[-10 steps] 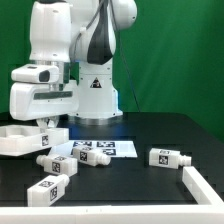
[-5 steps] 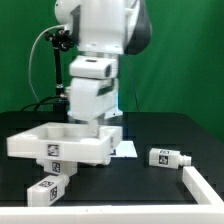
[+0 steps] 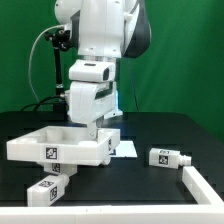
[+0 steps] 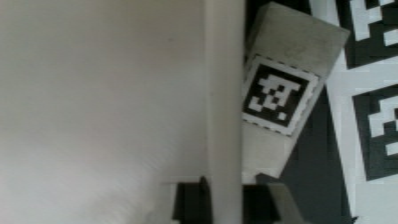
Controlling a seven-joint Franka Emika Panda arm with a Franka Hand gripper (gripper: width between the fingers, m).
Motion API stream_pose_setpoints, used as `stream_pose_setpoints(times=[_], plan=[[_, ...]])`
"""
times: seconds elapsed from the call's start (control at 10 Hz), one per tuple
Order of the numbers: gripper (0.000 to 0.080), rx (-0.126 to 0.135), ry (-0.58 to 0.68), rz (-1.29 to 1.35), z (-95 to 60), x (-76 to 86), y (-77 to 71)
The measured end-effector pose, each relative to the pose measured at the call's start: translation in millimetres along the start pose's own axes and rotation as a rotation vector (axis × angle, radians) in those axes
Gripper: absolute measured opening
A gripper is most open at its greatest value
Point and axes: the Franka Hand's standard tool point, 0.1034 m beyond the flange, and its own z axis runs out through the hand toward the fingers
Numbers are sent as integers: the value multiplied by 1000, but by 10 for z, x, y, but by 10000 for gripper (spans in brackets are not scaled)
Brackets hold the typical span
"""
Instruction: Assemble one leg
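Observation:
My gripper (image 3: 93,128) is shut on the rim of the large flat white panel (image 3: 40,150) and holds it just above the table at centre left. In the wrist view the rim runs between my dark fingertips (image 4: 189,200), with the gripper (image 4: 226,200) closed around it and the panel's face (image 4: 89,100) to one side. A leg (image 4: 285,85) with a tag sticker lies just beyond the rim. Other legs lie on the table: one at the exterior view's right (image 3: 168,157) and two at the front left (image 3: 58,167) (image 3: 42,190).
The marker board (image 3: 126,148) lies mostly hidden behind the panel; its tags show in the wrist view (image 4: 377,110). A white L-shaped rail (image 3: 205,185) stands at the front right of the black table.
The arm has swung from the exterior view's left to the centre, and the panel has moved with it, now covering the marker board and some legs. Over the last half second it barely moved.

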Motion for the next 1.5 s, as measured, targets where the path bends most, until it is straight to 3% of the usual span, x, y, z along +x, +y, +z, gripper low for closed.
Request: stream_pose_setpoints(times=[0.1,0.2,0.3,0.4,0.5,1.0,1.1,1.3,1.5], plan=[[57,3,-1,-2,9,5,-8],[57,29,-19,-30,25,109,0],[57,52,-36,-83,36,315,83],[57,106,-68,-160,66,485,193],[57,113,-70,-186,86,602,276],[57,122,-70,-206,119,577,235],[57,114,-60,-249,98,662,245],[57,100,-37,-297,65,1007,283],[57,113,-33,-310,215,1131,320]])
